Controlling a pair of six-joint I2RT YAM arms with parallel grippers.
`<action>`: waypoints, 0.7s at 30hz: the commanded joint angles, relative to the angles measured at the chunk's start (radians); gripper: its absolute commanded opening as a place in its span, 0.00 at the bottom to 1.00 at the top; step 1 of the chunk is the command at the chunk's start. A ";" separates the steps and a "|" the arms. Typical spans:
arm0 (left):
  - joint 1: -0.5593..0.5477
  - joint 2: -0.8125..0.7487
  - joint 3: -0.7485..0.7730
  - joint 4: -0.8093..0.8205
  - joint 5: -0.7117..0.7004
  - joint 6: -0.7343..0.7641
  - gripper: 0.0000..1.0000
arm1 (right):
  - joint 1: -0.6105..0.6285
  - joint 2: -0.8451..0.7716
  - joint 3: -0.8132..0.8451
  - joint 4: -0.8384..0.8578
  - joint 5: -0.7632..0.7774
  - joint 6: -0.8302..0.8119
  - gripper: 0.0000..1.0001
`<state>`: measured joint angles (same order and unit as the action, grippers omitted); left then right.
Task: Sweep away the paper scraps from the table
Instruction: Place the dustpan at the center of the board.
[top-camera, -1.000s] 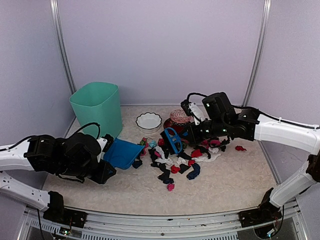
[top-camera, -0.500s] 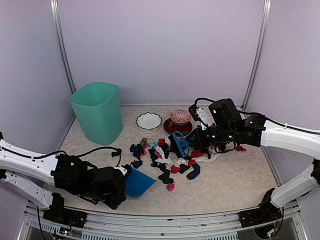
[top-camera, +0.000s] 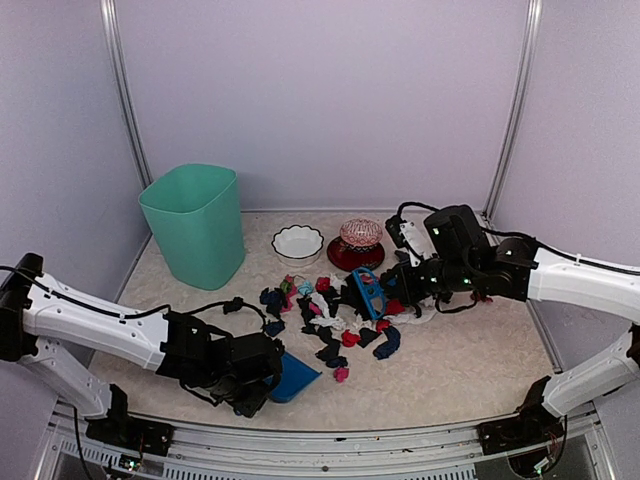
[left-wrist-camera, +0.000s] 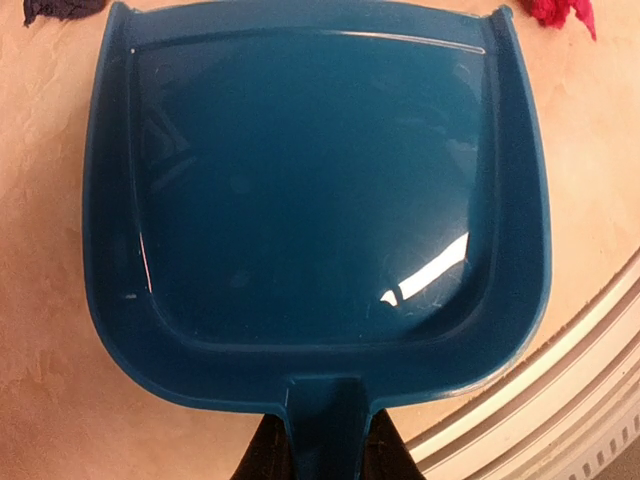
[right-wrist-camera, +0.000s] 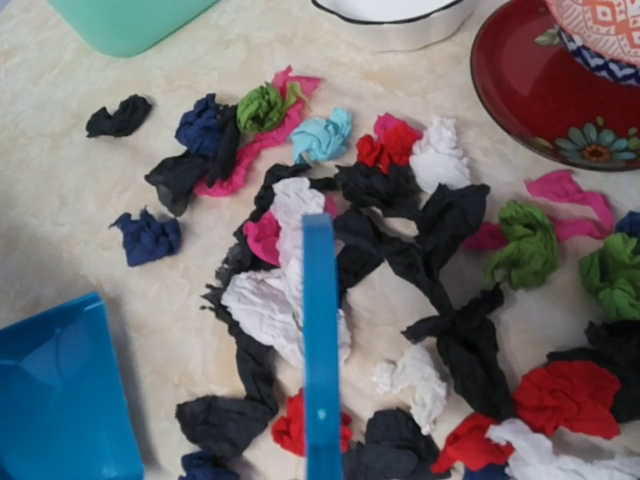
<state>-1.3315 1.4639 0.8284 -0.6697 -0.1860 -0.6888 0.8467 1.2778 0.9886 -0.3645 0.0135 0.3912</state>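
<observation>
Left end effector (top-camera: 258, 388) was closed on the handle of the blue dustpan (top-camera: 296, 376), which lay flat on the tabletop (top-camera: 460, 360) close to the metal front rail (top-camera: 330, 436), its mouth facing away from the arm. The paper scraps (top-camera: 340, 322) lay in a loose heap at the middle of the tabletop, beyond and to the right of the pan; the left wrist view showed one dark wad and one red wad just past the corners of the pan's lip, not on it. Right end effector (top-camera: 402, 284) was clamped on the blue hand brush (top-camera: 369, 292), held edge-on over the heap's right half, above white and black wads; contact with them could not be determined. Most scraps were black, mixed with red, pink, white, green and blue pieces. One red scrap lay apart, behind the right arm. The surface was beige with pale marbling. At the rear stood a green bin (top-camera: 195, 225) on the left, a white bowl (top-camera: 297, 243) and a red dish (top-camera: 345, 256) carrying a patterned bowl (top-camera: 360, 232). Plain lilac walls (top-camera: 320, 100) with metal uprights enclosed the station
</observation>
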 joint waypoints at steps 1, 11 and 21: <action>0.048 0.048 0.032 0.090 0.044 0.091 0.00 | -0.011 -0.030 -0.013 0.020 0.017 0.014 0.00; 0.120 0.188 0.081 0.187 0.073 0.175 0.00 | -0.012 -0.049 -0.043 0.029 0.028 0.024 0.00; 0.156 0.264 0.139 0.221 0.038 0.216 0.18 | -0.020 -0.052 -0.041 0.020 0.042 0.020 0.00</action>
<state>-1.1900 1.6985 0.9333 -0.4751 -0.1349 -0.5091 0.8391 1.2503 0.9558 -0.3607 0.0380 0.4072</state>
